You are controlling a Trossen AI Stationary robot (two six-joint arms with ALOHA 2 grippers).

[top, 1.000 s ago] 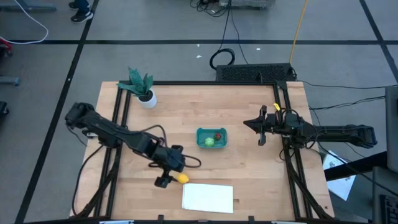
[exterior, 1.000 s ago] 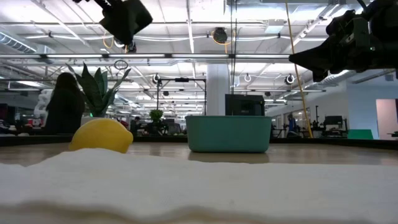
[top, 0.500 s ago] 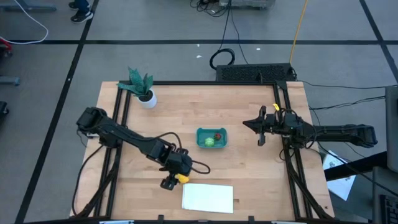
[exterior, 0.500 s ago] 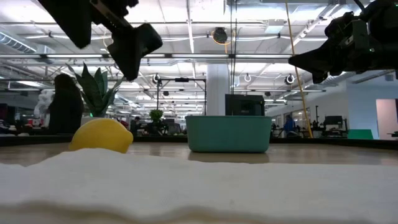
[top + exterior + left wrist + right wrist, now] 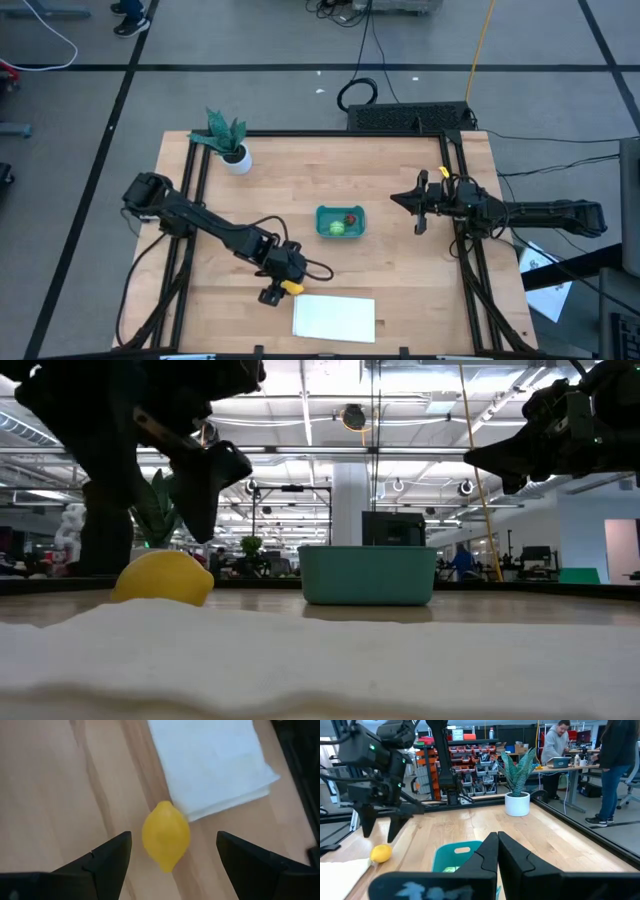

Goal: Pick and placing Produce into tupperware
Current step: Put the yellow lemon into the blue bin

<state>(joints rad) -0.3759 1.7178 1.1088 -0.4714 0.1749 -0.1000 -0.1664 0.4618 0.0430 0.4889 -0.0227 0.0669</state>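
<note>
- Left gripper [image 5: 280, 287]: hangs low over the lemon [image 5: 292, 287], near the front edge of the surface [image 5: 300, 190], left of centre. Fingers spread wide, one on each side of the fruit, not touching it. In the left wrist view the lemon [image 5: 166, 836] sits in the gap between the two dark fingers [image 5: 107, 857].
- Lemon: yellow, lying on its side on the bare wood, just off the upper left corner of the white sheet [image 5: 334, 318]; whether the two touch cannot be told. The left wrist view shows an oval with a pointed nub at each end, the long axis running along the gap between the fingers rather than across it. In the low view it [image 5: 163, 578] rests flat on the surface, long axis lying roughly level across the picture.
- Tupperware [image 5: 340, 221]: teal tub, about mid-surface, right of and behind the lemon, well apart from it. Its long side runs left to right.
- Inside the tub: round green piece [image 5: 337, 229] toward the front wall, small red piece [image 5: 351, 218] toward the back right corner.
- Right gripper [image 5: 419, 204]: held above the surface near the right edge, well apart from the tub, pointing toward it. Fingers pressed together, nothing between them.
- Potted plant [image 5: 231, 145]: white pot, back left corner of the surface.
- Right wrist view: two people stand at desks in the room beyond the surface.
</note>
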